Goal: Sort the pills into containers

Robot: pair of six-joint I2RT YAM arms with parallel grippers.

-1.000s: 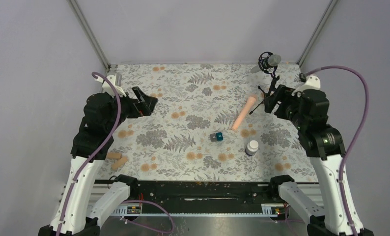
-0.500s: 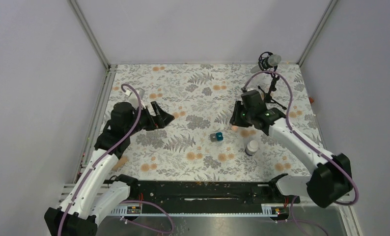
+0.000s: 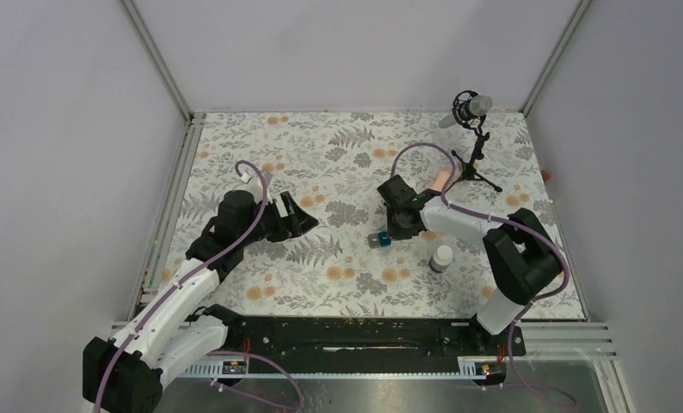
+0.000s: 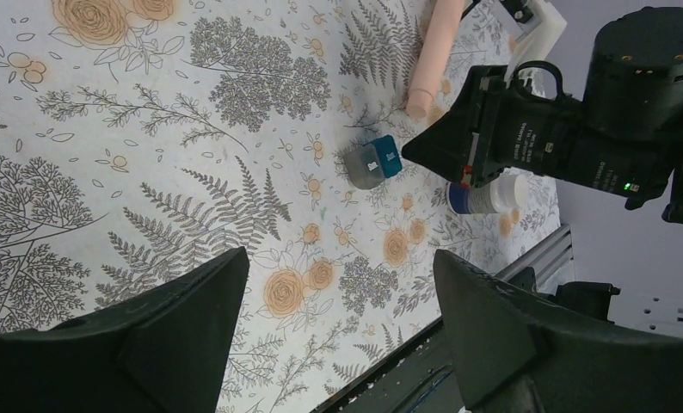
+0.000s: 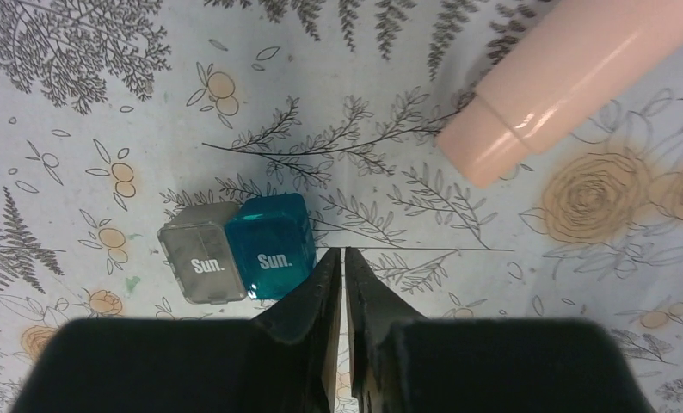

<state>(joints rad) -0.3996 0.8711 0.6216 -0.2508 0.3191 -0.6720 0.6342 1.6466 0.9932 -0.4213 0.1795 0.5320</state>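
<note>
The teal-and-grey pill box point(image 3: 378, 240) lies mid-table, both halves marked "Sun." point(image 5: 235, 251). Beside the box's teal half is my right gripper point(image 3: 393, 233), low over the cloth. Its jaws are shut with nothing between them, tips point(image 5: 344, 255) just right of the box. The white bottle point(image 3: 442, 257) stands upright to the box's right, also seen in the left wrist view point(image 4: 493, 194). My left gripper point(image 3: 308, 217) hovers open and empty point(image 4: 340, 258) left of centre, facing the box point(image 4: 373, 162). No pills show in any view.
A long peach cylinder point(image 3: 440, 179) lies behind the right wrist and shows large in the right wrist view point(image 5: 562, 77). A black microphone on a tripod point(image 3: 473, 110) stands at the back right. Metal rails edge the flowered cloth point(image 3: 338, 146).
Both arms have swung in from the sides toward the middle. The right gripper has closed and come down next to the pill box. The left jaws have narrowed a little.
</note>
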